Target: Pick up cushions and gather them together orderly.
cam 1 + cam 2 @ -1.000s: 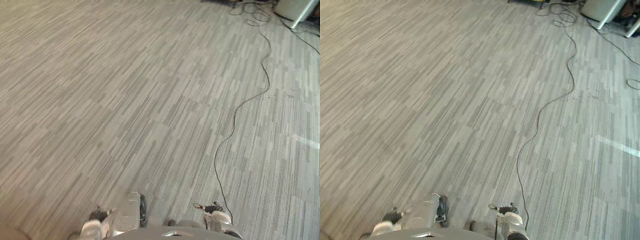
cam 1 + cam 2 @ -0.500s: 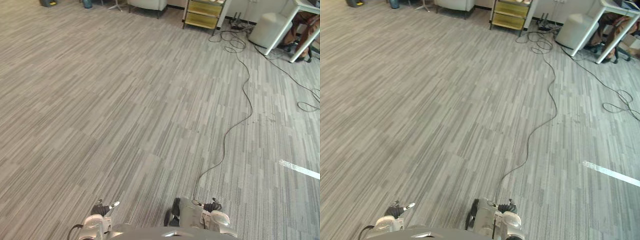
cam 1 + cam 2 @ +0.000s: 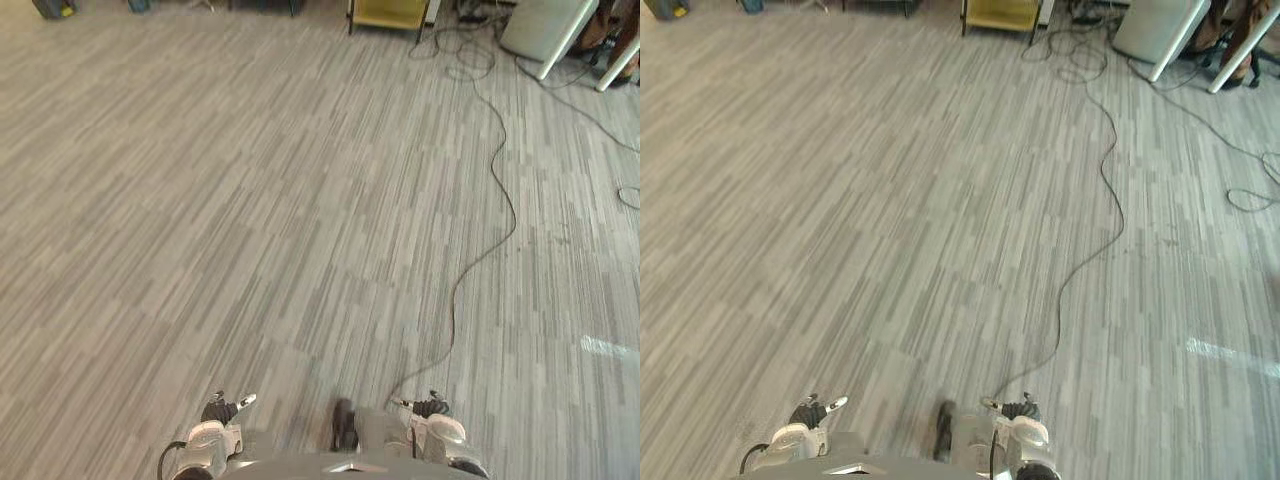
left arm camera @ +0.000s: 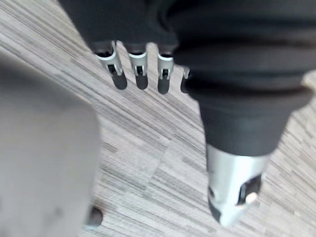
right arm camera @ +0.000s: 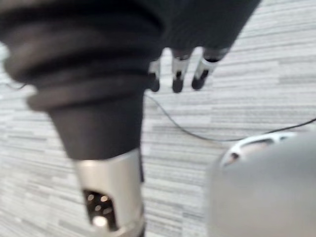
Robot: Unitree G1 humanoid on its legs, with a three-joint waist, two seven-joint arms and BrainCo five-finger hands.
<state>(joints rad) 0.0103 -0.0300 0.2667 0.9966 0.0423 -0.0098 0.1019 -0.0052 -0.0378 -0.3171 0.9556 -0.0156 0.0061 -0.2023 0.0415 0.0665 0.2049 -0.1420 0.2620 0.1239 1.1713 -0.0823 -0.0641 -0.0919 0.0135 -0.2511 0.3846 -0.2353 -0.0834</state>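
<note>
Floor [image 3: 250, 200] was seen from head, fwd & down, by both eyes; wrist cams were aimed at it, close

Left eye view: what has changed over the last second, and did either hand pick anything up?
Only the camera moved: the whole picture shifted, so the yellow cart and a white object now sit at the top edge, beyond the grey floor. No thing moved, and nothing was taken hold of or let go. The left hand and right hand hang open and empty.
</note>
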